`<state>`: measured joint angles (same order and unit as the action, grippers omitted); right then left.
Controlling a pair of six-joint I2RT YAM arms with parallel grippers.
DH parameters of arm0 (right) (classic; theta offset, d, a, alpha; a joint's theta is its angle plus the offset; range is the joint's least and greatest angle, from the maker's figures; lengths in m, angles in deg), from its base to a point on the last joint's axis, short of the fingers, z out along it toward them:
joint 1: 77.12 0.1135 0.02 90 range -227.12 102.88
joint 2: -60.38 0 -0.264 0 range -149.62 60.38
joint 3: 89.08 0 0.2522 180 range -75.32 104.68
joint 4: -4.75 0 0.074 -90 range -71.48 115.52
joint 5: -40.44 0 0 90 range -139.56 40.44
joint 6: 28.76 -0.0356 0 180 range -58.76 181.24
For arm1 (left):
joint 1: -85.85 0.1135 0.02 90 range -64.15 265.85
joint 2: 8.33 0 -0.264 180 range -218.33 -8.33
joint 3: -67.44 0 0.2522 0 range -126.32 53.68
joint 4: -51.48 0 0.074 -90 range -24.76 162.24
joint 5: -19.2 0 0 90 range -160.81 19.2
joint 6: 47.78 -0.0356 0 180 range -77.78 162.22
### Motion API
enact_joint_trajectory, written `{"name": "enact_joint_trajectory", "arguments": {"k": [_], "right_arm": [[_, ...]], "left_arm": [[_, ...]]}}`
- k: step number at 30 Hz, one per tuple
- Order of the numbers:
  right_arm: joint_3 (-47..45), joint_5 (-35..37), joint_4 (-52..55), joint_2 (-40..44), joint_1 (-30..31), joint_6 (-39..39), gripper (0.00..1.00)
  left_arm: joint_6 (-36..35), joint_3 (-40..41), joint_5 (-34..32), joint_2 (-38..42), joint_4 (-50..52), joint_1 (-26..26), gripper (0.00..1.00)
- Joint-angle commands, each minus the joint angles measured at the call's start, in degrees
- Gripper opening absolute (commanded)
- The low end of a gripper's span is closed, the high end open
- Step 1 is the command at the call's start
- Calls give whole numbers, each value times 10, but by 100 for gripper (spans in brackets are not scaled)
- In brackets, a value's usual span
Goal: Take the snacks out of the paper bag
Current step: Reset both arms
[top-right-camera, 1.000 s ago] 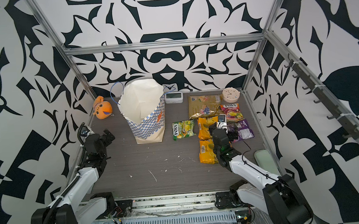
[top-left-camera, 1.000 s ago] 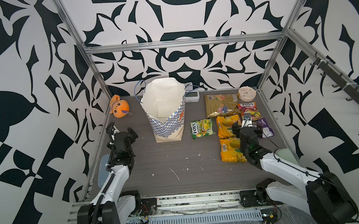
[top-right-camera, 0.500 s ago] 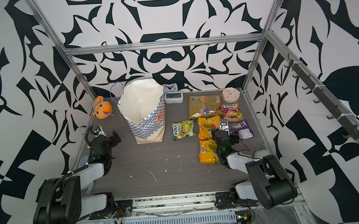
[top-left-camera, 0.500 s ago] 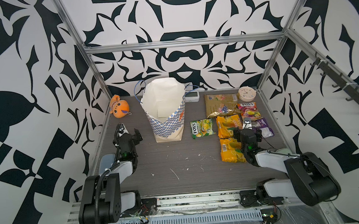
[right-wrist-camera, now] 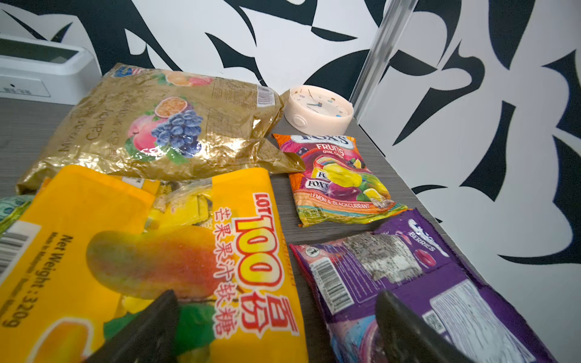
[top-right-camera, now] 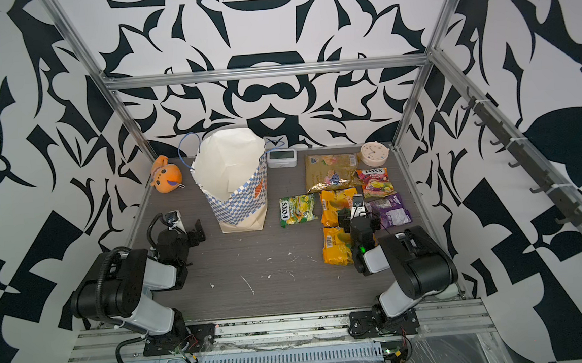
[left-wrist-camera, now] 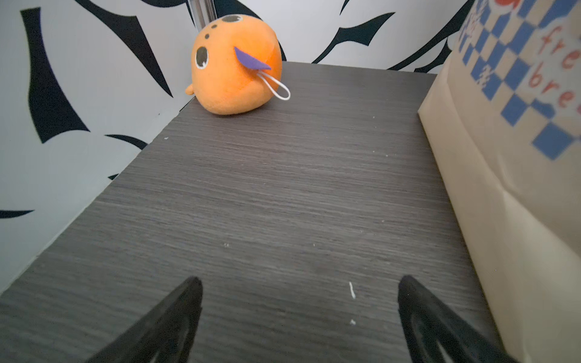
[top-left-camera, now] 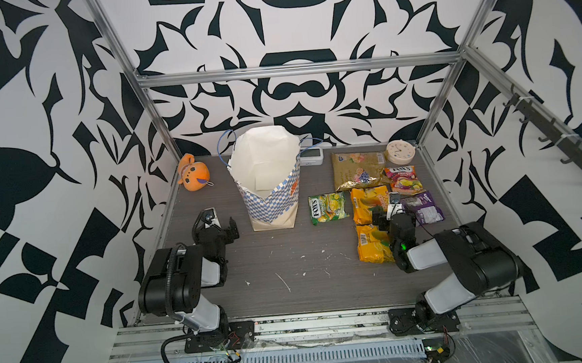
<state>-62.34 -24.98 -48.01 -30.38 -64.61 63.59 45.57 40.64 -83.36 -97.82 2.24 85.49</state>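
Note:
The paper bag (top-left-camera: pixel 269 187) (top-right-camera: pixel 238 193) stands upright and open at the back left, and no packet shows inside it. The snacks lie flat on the table to its right: a gold packet (top-left-camera: pixel 358 167) (right-wrist-camera: pixel 163 125), a red-pink one (top-left-camera: pixel 401 180) (right-wrist-camera: pixel 336 179), a green one (top-left-camera: pixel 327 208), two orange-yellow ones (top-left-camera: pixel 368 203) (top-left-camera: pixel 372 243) and a purple one (top-left-camera: pixel 424 209) (right-wrist-camera: pixel 408 276). My right gripper (top-left-camera: pixel 393 213) (right-wrist-camera: pixel 278 295) hangs open and empty over the gap between orange-yellow and purple packets. My left gripper (top-left-camera: pixel 220 229) (left-wrist-camera: pixel 300 279) stands open and empty, left of the bag's base (left-wrist-camera: pixel 503 220).
An orange plush toy (top-left-camera: pixel 194 171) (left-wrist-camera: pixel 235 66) sits in the back left corner. A round cream clock (top-left-camera: pixel 400 152) (right-wrist-camera: pixel 317 110) and a small white device (top-left-camera: pixel 310 154) stand along the back wall. White crumbs dot the dark table (top-left-camera: pixel 288 259). Frame posts edge the sides.
Both arms have swung forward from beyond the front rail, their grippers now lower. The left gripper has shifted a little toward the bag. Both grippers stay open and empty.

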Motion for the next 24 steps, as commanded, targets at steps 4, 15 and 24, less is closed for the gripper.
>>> {"name": "enact_joint_trajectory", "arguments": {"k": [4, 15, 24], "right_arm": [[69, -86, 121, 12, -60, -32, 100], [65, -98, 127, 18, -73, -40, 100], [68, -107, 132, 18, -73, -36, 100]], "left_arm": [[36, -92, 54, 8, 128, 47, 100], [31, -88, 55, 7, 121, 47, 100], [31, -90, 55, 6, 123, 47, 99]]}}
